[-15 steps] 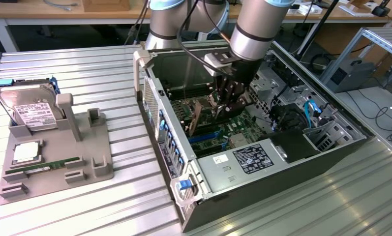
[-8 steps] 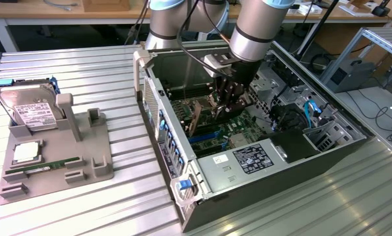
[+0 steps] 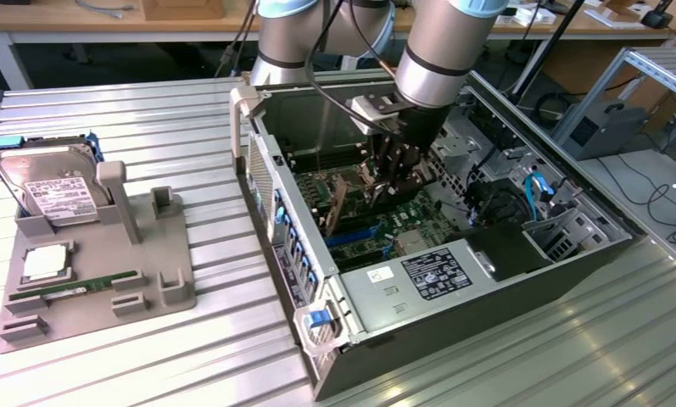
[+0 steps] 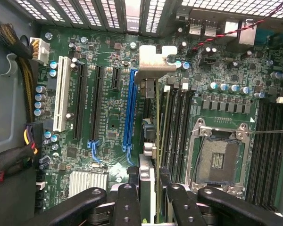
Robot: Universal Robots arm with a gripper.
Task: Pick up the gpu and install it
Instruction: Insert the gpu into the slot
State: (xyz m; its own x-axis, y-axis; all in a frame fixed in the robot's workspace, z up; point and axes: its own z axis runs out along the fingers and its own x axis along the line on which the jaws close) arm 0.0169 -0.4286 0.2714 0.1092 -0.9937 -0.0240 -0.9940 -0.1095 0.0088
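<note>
My gripper (image 3: 401,174) reaches down into the open computer case (image 3: 349,326) and is shut on the gpu (image 3: 343,199). In the wrist view the gpu (image 4: 156,136) appears edge-on as a thin green card between my black fingers (image 4: 126,202), its silver end bracket (image 4: 153,61) pointing toward the case's rear vents. The card hangs above the motherboard (image 4: 104,155), just beside the long blue slot (image 4: 129,110) and roughly parallel to it. I cannot tell whether its lower edge touches the board.
On the grey holder (image 3: 145,254) at the exterior view's left sit a silver hard drive (image 3: 55,195), a square chip (image 3: 46,261) and a memory stick (image 3: 72,291). Inside the case are a bare processor socket (image 4: 219,157), memory slots (image 4: 269,150) and cable bundles (image 4: 21,70).
</note>
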